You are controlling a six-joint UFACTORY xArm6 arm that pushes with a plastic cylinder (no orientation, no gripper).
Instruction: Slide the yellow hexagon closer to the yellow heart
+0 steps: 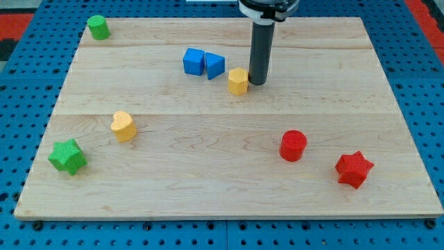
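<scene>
Gripper: none fitted on this arm, so nothing is spreading or pinching; my tip [257, 83] is doing the work, sitting right against the yellow hexagon [238, 81] on its view-right side, touching or all but touching. Hexagon is resting on the wooden surface [208, 187] in the upper middle of the view, just to the view's right of the blue triangle-like block [214, 66], with a blue cube [193, 61] beside that. Yellow heart [123, 126] is lying well apart, toward the view's lower left. Judging the hexagon as a small, light, rigid block that is likely sliding easily on smooth wood; no fragility expected. Because it is short and faceted, an off-centre push is likely turning it or letting it slip off the rod. Best contact point appears to be the upper-right facet, so the push line is running through its centre toward the heart. Risk: drifting into the blue triangle-like block. Green cylinder, green star [68, 156], red cylinder [293, 146] and red star [354, 169] are lying clear of that path.
</scene>
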